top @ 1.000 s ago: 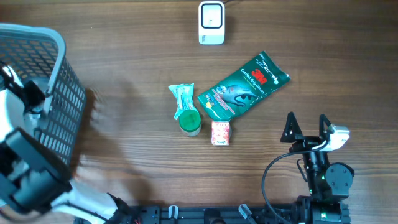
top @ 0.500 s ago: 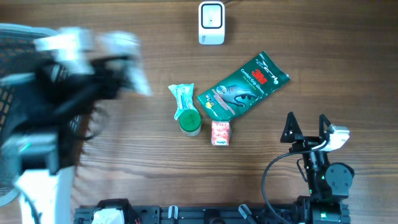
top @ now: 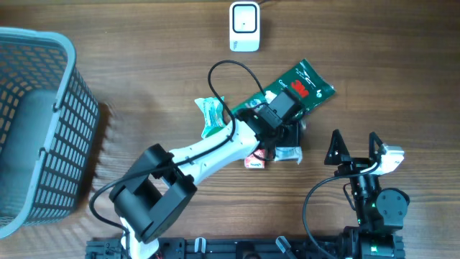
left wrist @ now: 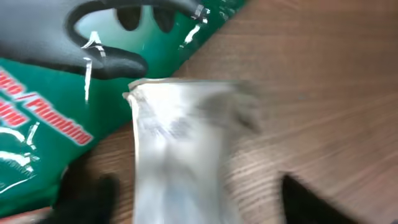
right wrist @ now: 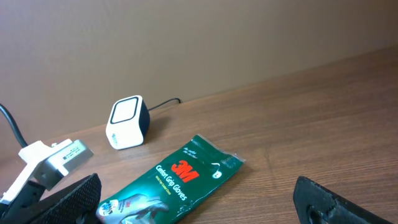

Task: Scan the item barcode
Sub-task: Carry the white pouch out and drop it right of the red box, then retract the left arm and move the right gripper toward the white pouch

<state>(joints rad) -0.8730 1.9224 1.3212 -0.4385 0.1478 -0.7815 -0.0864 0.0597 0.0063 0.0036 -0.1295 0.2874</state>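
From overhead, the scanner (top: 244, 26) stands at the far edge of the surface (top: 144, 72). The left arm (top: 208, 151) reaches in from the robot's side. Its jaws hang over a silvery packet (top: 289, 153), which they are just letting go, well apart from the scanner, toward the robot and a little right. A green glove pack (top: 305, 86) lies between scanner and packet. A red box (top: 253, 162) sits about as far from the scanner as the packet does. A basket (top: 43, 122) stands far to the scanner's left. The right jaws rest farther still from the scanner, spread wide with nothing between them.

In the left wrist view the packet is blurred, still above the wood with the glove pack at its far end. The dark fingers (left wrist: 87, 193) show in the lower corners on either side, wide apart, with no grip on it. No barcode can be made out.

In the right wrist view the scanner faces the robot with nothing before its window, the glove pack lying short of it.

The scan looks not yet done. What is left, by my reckoning, is to close on the packet, lift it, and turn its barcode toward the scanner.
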